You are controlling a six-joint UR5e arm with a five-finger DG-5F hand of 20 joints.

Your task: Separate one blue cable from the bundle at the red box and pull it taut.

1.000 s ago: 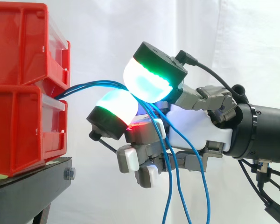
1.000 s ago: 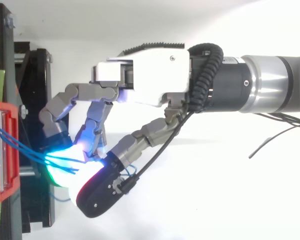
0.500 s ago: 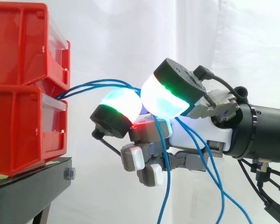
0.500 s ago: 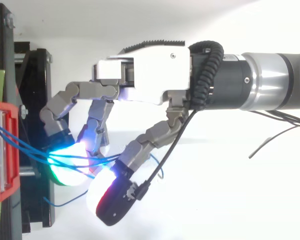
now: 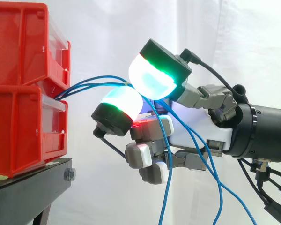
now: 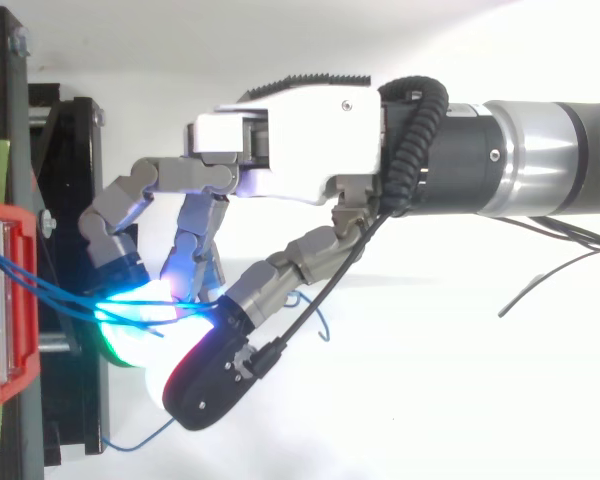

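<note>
The blue cables [image 5: 84, 83] are seen leaving the front of the stacked red bins [image 5: 23, 89], which are carried on a black stand [image 5: 28, 187]. They are led in a shallow arch to the hand [image 5: 196, 136], which is held just beside the bins. The fingers [image 5: 152, 77] are curled and drawn narrow, so that the cables are pinched between two glowing pads that nearly meet. Beyond the pinch the cables are seen hanging slack past the palm, towards the lower edge of the side view.
</note>
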